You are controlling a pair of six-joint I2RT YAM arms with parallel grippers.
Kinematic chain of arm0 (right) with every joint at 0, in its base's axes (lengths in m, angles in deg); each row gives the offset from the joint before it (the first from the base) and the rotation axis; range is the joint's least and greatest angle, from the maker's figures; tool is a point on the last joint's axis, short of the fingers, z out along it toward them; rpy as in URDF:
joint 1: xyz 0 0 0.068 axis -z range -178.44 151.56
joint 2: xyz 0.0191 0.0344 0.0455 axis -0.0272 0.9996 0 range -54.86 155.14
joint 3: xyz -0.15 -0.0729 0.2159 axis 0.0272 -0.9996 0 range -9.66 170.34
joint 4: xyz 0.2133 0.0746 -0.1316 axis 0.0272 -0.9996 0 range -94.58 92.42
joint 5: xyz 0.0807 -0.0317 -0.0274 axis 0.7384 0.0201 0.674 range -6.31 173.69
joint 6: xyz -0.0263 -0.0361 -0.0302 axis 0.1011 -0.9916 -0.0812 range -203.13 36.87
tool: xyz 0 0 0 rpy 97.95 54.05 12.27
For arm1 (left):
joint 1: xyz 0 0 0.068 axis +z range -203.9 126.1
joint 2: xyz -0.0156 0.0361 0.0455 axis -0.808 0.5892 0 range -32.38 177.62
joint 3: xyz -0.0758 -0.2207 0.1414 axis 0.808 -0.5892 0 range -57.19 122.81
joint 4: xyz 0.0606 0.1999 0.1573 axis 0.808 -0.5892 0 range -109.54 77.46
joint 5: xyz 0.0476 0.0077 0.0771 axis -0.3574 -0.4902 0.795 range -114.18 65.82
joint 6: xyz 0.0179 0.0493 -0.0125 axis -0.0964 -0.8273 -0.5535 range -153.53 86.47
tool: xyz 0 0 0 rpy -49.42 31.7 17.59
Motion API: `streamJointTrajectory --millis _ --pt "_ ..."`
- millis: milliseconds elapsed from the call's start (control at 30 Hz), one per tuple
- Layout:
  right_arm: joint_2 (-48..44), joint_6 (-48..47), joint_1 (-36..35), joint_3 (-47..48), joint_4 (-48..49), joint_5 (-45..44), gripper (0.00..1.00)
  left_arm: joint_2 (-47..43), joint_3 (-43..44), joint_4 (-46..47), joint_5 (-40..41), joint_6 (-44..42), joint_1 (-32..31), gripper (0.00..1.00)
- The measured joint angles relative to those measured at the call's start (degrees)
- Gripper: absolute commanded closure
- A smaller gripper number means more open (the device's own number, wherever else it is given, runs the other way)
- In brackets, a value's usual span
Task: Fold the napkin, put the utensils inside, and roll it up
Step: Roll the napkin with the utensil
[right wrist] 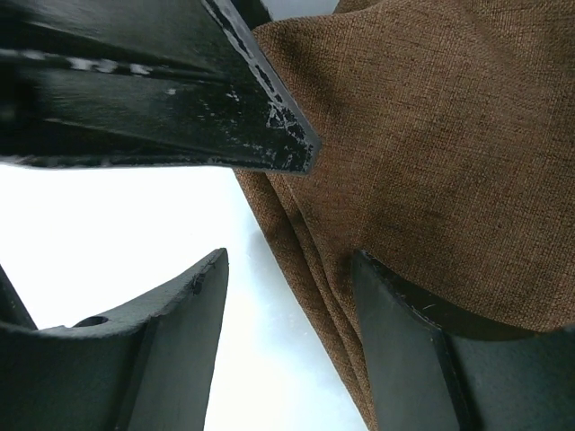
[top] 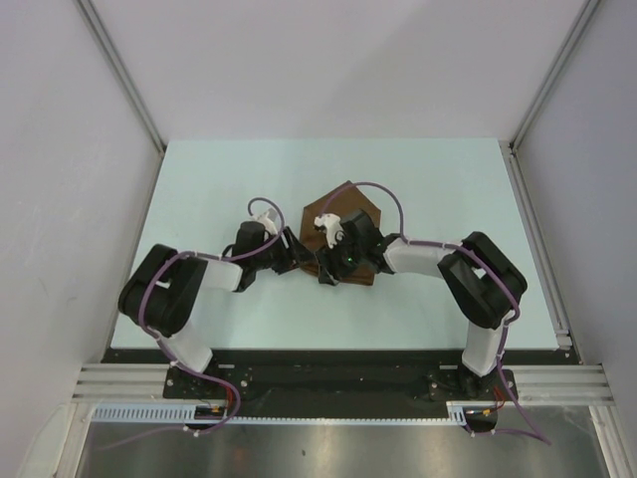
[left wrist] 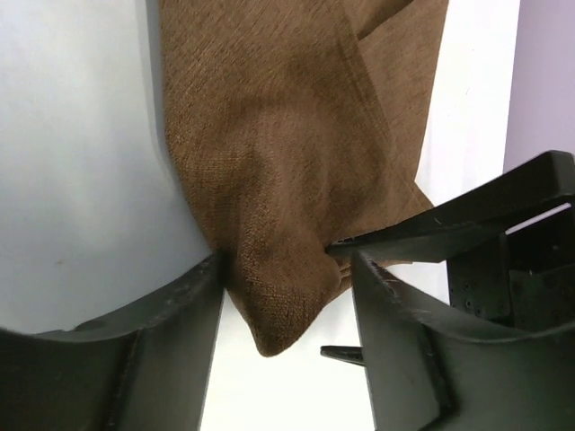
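Note:
The brown napkin (top: 348, 204) lies folded into a pointed shape at the table's middle, partly under my right arm. My left gripper (top: 292, 253) is at its near left corner. In the left wrist view the bunched napkin corner (left wrist: 278, 269) sits between the spread fingers (left wrist: 171, 314), touching both. My right gripper (top: 326, 267) is open. In its wrist view the napkin's layered edge (right wrist: 314, 233) lies against the right finger (right wrist: 404, 332), with bare table in the rest of the gap. The fork is not clearly seen. A slim dark tip (left wrist: 346, 353) pokes out under the napkin; I cannot tell what it is.
The pale table (top: 199, 189) is bounded by grey walls and metal rails at the sides. The two grippers are very close: the left one's finger (right wrist: 180, 90) fills the top of the right wrist view, and the right one's finger (left wrist: 485, 215) shows in the left wrist view.

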Motion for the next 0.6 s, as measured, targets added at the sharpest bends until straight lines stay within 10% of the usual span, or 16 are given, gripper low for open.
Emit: streamJointTrajectory --millis 233,600 --pt "-0.79 0.04 -1.18 -1.22 1.57 -3.21 0.34 2.49 -0.09 1.27 -2.62 2.91 0.37 0.96" --pt "-7.67 -7.8 -11.91 -7.87 6.88 -22.91 0.28 2.49 -0.57 -1.25 -8.2 4.92 4.48 1.0"
